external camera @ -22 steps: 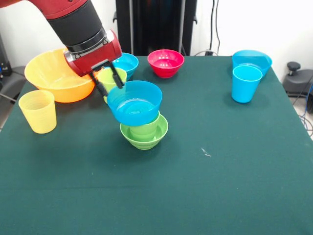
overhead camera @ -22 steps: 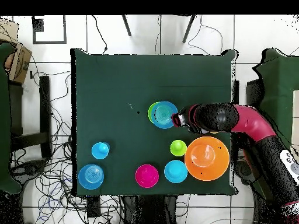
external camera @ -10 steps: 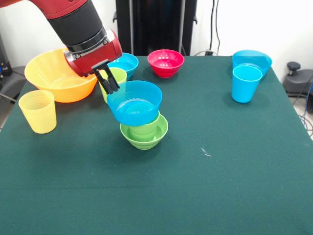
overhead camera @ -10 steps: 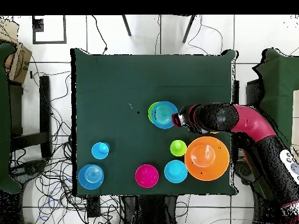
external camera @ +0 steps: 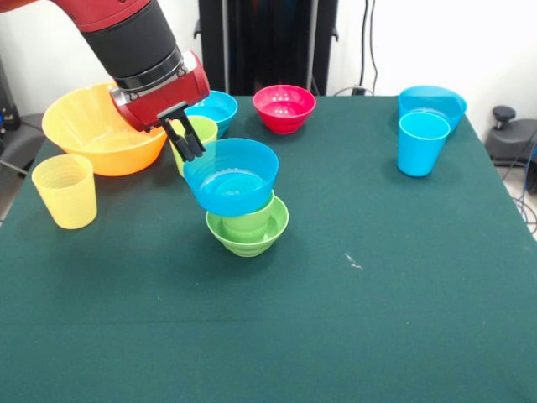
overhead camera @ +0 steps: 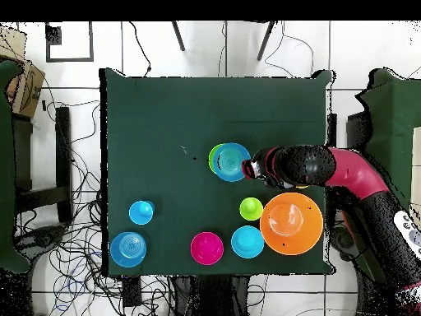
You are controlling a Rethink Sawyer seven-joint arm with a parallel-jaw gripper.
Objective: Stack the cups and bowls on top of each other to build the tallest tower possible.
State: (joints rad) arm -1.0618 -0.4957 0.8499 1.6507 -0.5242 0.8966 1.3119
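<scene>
Bright, even room light, soft shadows, mild glare inside the bowls.

dark green table (external camera: 403,277) fills most of the front view | black stand (external camera: 267,42) at top middle behind it | black wires (overhead camera: 82,255) on the tiled floor, left side of overhead view | brown box (overhead camera: 25,82) upper left

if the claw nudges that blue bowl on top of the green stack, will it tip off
Probably yes. The blue bowl already sits tilted on the green cup, and it is wider than its support. It looks like thin, smooth plastic, so likely light and slippery. The claw is at its rim, where a push would lever it most.
</scene>
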